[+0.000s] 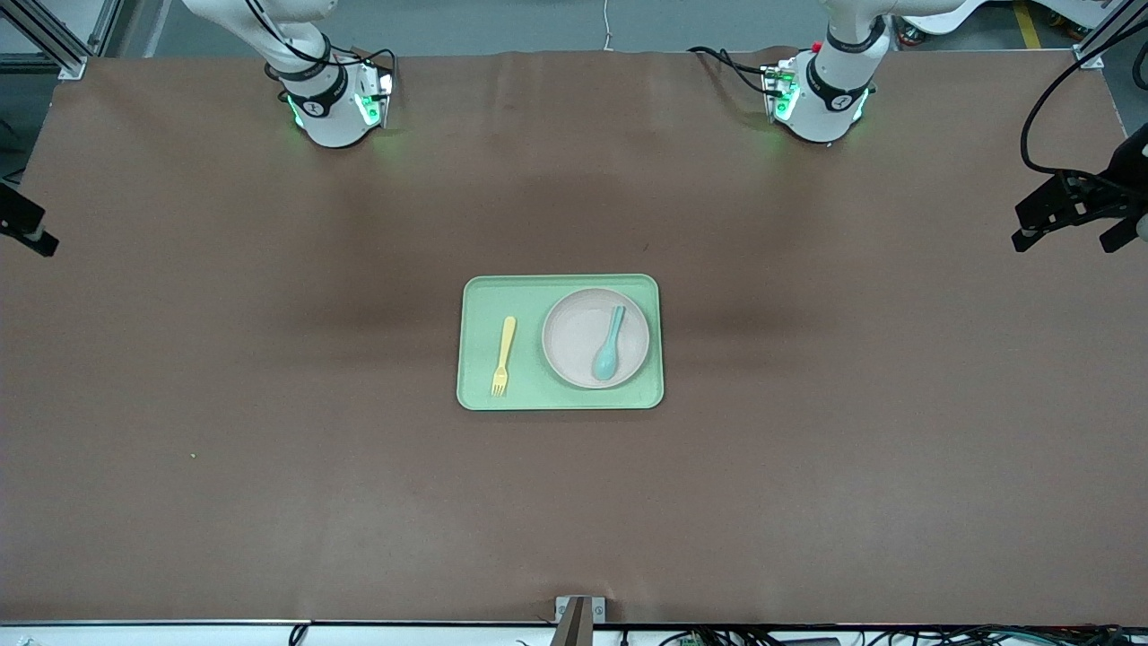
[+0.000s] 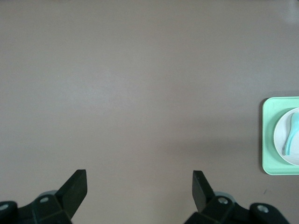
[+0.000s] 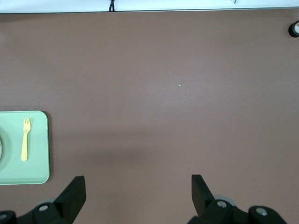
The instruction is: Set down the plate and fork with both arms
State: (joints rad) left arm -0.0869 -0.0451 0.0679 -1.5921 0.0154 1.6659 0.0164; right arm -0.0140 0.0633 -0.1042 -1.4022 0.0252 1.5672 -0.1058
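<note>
The beige plate (image 1: 574,336) lies on the pale green tray (image 1: 560,400) at mid table, on the side toward the left arm's end. The pale yellow fork (image 1: 503,356) lies on the tray beside the plate, toward the right arm's end. My left gripper (image 1: 1064,239) hangs open and empty over bare table at its own end; its wrist view (image 2: 139,184) shows the plate (image 2: 279,137) at the edge. My right gripper (image 1: 25,226) is open and empty over its own end; its wrist view (image 3: 138,189) shows the fork (image 3: 25,139) on the tray (image 3: 38,154).
A teal spoon (image 1: 608,345) lies in the plate, also seen in the left wrist view (image 2: 292,135). The brown table cover (image 1: 269,449) spreads wide around the tray. Both arm bases stand along the edge farthest from the front camera.
</note>
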